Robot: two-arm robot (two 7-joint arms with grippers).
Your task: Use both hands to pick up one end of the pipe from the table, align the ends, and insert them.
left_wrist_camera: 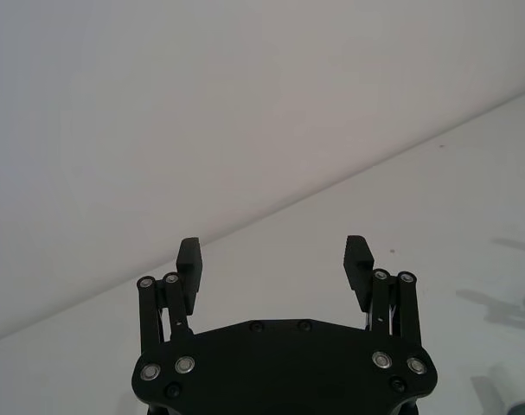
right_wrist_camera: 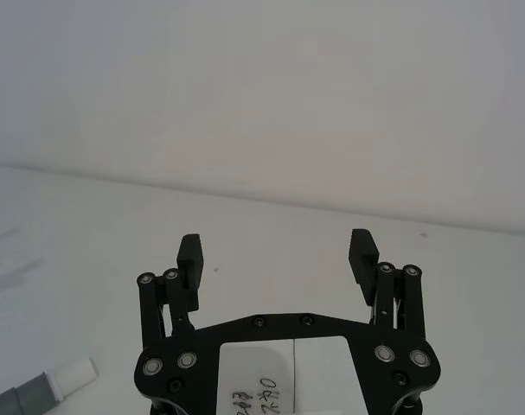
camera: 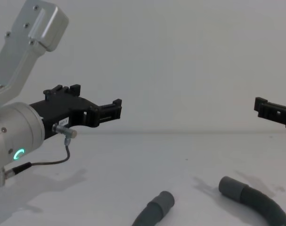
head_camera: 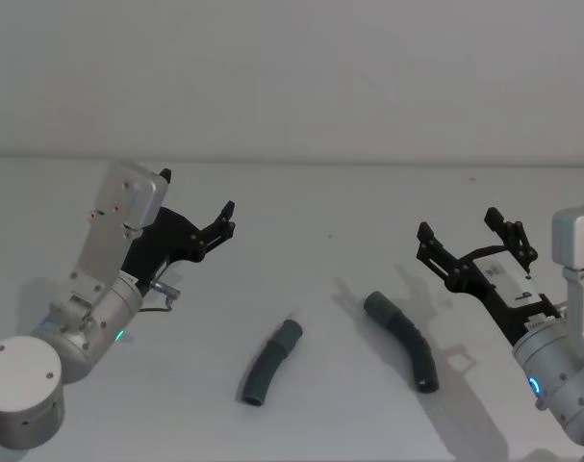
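Observation:
Two dark grey ribbed pipe sections lie apart on the white table (head_camera: 320, 202). The left section (head_camera: 269, 363) has its cuffed end (head_camera: 290, 334) pointing up and right; in the chest view it is low in the middle (camera: 154, 212). The right section (head_camera: 402, 337) curves, with its cuff (head_camera: 378, 308) toward the middle, and shows again in the chest view (camera: 256, 200). A pipe end with a whitish spigot (right_wrist_camera: 72, 378) shows in the right wrist view. My left gripper (head_camera: 197, 197) (left_wrist_camera: 274, 255) (camera: 95, 99) hovers open and empty, far left of the pipes. My right gripper (head_camera: 458, 223) (right_wrist_camera: 278, 246) (camera: 270, 109) hovers open, right of them.
A thin black cable (camera: 53, 162) loops under the left wrist. The white wall (head_camera: 292, 77) rises behind the table's far edge. Bare table lies between and behind the two pipe sections.

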